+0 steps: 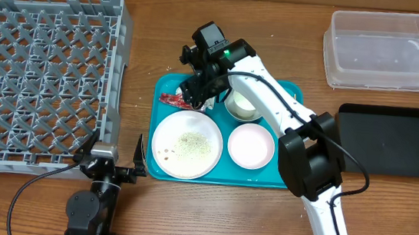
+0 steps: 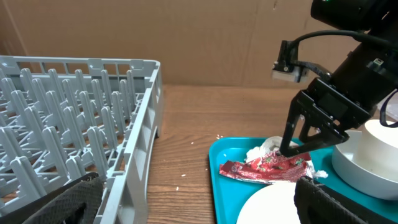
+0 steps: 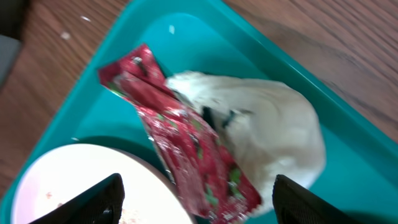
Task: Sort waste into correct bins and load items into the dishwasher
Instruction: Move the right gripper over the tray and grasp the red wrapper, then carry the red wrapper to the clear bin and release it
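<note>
On teal tray [image 3: 186, 37], under spread right pincer [image 3: 198, 194]: crumpled glossy red wrapper [image 3: 186, 143] touching white napkin [image 3: 273, 130]; left pincer [image 1: 113, 154] likewise spread.

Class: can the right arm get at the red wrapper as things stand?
Probably yes: the right gripper hangs over the red wrapper, jaws apart, nothing covering it; the white napkin touching it may get caught too.

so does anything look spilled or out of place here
A few white crumbs lie loose on the wooden table between the grey rack and the teal tray, off any dish. On the tray, a crumpled red wrapper lies against a white napkin beside the plate.
</note>
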